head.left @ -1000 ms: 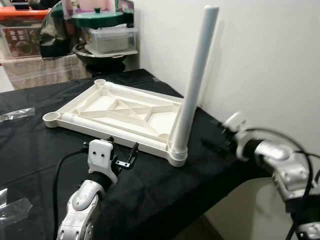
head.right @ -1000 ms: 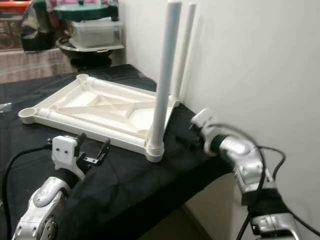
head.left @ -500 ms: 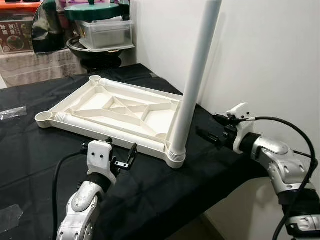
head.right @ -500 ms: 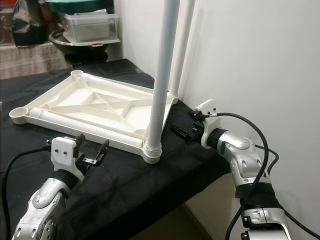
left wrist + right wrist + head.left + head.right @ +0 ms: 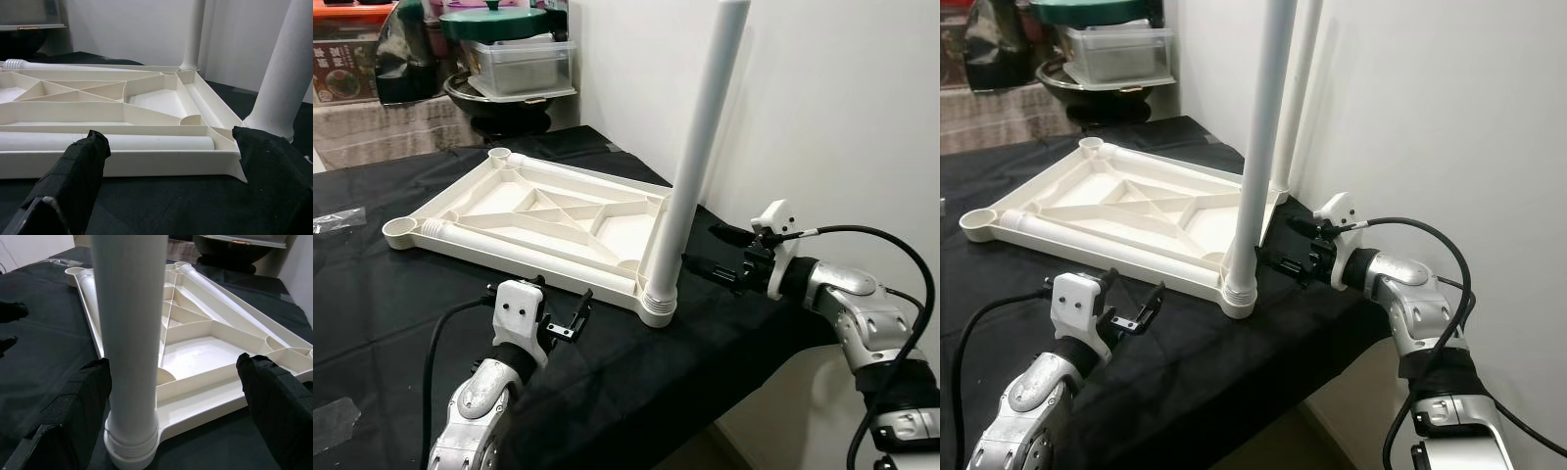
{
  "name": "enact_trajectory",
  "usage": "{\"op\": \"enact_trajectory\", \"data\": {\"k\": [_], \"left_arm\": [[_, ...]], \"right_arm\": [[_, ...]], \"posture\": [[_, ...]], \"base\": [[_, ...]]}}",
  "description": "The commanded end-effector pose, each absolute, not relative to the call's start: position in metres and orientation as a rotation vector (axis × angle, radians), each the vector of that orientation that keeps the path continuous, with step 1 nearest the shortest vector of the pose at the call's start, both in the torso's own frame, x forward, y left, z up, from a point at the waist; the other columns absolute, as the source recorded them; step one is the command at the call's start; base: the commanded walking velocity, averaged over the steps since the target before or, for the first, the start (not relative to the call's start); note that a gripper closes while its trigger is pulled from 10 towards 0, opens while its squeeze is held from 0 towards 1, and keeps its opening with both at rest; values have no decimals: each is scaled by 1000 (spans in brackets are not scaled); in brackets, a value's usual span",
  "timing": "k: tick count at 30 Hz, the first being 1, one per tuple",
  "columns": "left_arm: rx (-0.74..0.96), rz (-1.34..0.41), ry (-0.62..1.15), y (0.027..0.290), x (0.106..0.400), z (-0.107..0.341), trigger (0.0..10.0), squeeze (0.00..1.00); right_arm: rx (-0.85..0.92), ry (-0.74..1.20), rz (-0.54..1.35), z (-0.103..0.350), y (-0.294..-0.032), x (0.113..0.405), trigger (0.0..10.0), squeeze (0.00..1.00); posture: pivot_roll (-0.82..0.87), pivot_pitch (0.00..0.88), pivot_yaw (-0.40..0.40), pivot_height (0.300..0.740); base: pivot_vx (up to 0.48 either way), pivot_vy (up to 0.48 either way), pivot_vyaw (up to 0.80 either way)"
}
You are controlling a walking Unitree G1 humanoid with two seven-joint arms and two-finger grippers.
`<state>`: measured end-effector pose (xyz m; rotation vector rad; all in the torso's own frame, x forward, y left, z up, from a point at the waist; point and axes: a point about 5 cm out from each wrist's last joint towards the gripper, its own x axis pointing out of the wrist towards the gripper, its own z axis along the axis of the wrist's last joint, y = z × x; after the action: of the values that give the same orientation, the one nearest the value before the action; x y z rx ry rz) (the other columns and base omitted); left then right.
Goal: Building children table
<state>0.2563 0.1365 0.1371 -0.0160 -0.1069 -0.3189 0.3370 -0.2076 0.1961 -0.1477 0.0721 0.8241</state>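
Left eye view: the white tabletop [image 5: 543, 220] lies upside down on the black-clothed table [image 5: 372, 304], ribs facing up. One leg [image 5: 690, 166] stands upright in the tabletop's near corner by the wall. The left tool [image 5: 562, 315] hovers just in front of the tabletop's near edge, fingers spread and holding nothing. The right tool [image 5: 713, 257] sits just beside the leg's base on the wall side, released.

Right eye view: a second leg [image 5: 1300, 83] stands in the tabletop's far wall-side corner, behind the first.

Left wrist view: two black fingers [image 5: 80, 164] frame the tabletop's rim; a loose leg [image 5: 117, 142] lies in the channel along that rim.

Right wrist view: the fingers [image 5: 78, 406] stand either side of the leg's threaded base, apart from it.
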Motion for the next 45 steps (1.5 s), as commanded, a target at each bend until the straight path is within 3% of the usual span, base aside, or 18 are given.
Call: {"op": "enact_trajectory", "data": {"k": [1, 12, 17, 33, 45], "left_arm": [[-10, -328, -85, 135, 254, 134, 10000, 0], [1, -332, -85, 135, 255, 134, 10000, 0], [-6, -325, -80, 136, 255, 134, 10000, 0], [1, -319, -61, 134, 255, 130, 10000, 0], [3, -307, -46, 136, 257, 128, 10000, 0]], "right_arm": [[-164, 73, 828, 196, -208, 338, 10000, 0], [-124, 46, 829, 197, -202, 342, 10000, 0], [-113, 43, 833, 198, -202, 342, 10000, 0], [-87, 44, 875, 196, -194, 342, 10000, 0], [-52, 32, 968, 193, -170, 338, 10000, 0]], "posture": [[96, 0, -95, 740], [95, 0, -88, 740], [97, 0, -90, 740], [87, 0, -88, 740], [88, 0, -87, 740]], "base": [[0, 0, 0], [0, -251, 145], [0, 0, 800], [0, 0, 0], [0, 0, 0]]}}
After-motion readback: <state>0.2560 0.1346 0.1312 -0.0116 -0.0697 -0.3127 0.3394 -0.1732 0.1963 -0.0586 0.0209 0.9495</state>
